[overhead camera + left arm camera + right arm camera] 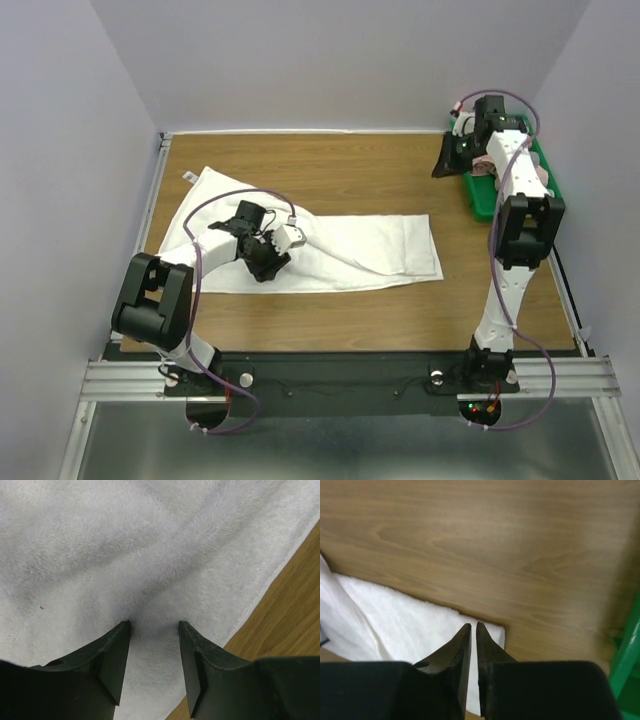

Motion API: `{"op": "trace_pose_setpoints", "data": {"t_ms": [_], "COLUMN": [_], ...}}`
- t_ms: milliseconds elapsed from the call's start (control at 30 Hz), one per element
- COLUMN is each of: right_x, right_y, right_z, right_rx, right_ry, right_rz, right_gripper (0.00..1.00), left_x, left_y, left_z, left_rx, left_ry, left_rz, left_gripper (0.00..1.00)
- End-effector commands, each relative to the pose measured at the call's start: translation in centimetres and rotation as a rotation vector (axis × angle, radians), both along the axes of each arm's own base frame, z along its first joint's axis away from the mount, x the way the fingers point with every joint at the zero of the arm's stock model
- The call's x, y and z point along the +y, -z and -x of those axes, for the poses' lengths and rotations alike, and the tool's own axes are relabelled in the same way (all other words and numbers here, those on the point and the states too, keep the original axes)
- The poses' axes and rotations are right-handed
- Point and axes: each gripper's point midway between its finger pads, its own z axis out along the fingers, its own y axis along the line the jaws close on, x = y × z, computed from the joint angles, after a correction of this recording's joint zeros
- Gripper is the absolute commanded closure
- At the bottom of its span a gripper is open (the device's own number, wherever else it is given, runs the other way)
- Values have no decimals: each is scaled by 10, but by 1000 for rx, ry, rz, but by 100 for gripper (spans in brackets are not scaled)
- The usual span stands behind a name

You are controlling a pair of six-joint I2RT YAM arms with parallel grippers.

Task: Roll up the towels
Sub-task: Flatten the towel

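Note:
A large white towel (370, 250) lies spread flat on the wooden table, with a small grey label (188, 177) at its far left corner. A raised crease runs across its middle. My left gripper (268, 264) points down onto the towel's left half. In the left wrist view its jaws (154, 624) stand open, with the tips pressed into the white towel (150, 545), which puckers between them. My right gripper (440, 170) hangs high at the back right beside the bin. Its fingers (473, 625) are shut with nothing between them, and the towel's right corner (410, 625) lies far below.
A green bin (480, 203) stands at the table's back right edge with pink cloth (484, 166) in it, partly hidden by the right arm. Its green wall (627, 655) shows in the right wrist view. Grey walls close in the table on three sides.

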Motion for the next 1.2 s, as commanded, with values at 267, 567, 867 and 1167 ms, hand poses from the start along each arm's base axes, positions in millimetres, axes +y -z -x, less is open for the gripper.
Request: {"op": "trace_pose_setpoints", "data": {"t_ms": [267, 567, 867, 1167], "right_x": [23, 15, 21, 36], "right_y": [74, 117, 127, 136], "right_z": [198, 229, 214, 224], "right_rx": [413, 517, 497, 550], "right_ry": [-231, -168, -112, -134], "right_rz": [29, 94, 62, 19], "right_gripper": [41, 48, 52, 57], "left_x": [-5, -3, -4, -4], "left_y": [11, 12, 14, 15], "left_z": [0, 4, 6, 6], "left_rx": [50, 47, 57, 54], "left_ry": [-1, -9, -14, -16], "left_rz": [7, 3, 11, 11], "left_gripper": [42, 42, 42, 42]}}
